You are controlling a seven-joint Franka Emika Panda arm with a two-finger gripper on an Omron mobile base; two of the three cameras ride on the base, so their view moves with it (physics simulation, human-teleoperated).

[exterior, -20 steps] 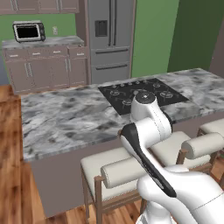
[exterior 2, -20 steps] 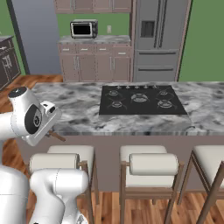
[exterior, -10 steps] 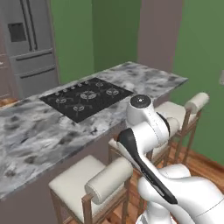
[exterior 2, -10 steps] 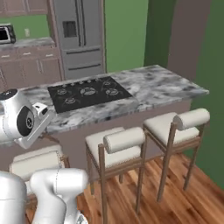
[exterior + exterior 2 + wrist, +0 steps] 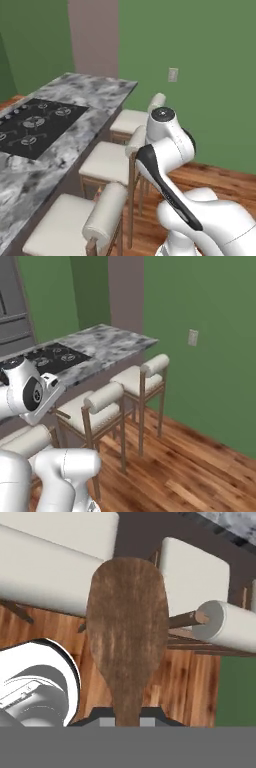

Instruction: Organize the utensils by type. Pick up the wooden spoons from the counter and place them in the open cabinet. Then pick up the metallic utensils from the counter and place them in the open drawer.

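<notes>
A wooden spoon stands up the middle of the hand view, its broad brown bowl at the top centre and its narrowing handle running down to the bottom edge, where the fingers are closed on it; the finger tips themselves are hidden behind the handle and the dark block at its foot. Behind the spoon in that view lie white cushioned bar stools, a rolled white backrest at the right, and warm wooden floor below them, with a strip of green wall at the lower right. In the left base view the white arm rises from the lower right, its dark-trimmed link bending beside a row of stools tucked under a marbled island top that carries a black cooktop at the left. In the right base view the arm's round joint sits at the left edge, just in front of the same island, with two stools in the centre. A green wall with a small pale outlet plate fills the right, over wooden floorboards.
</notes>
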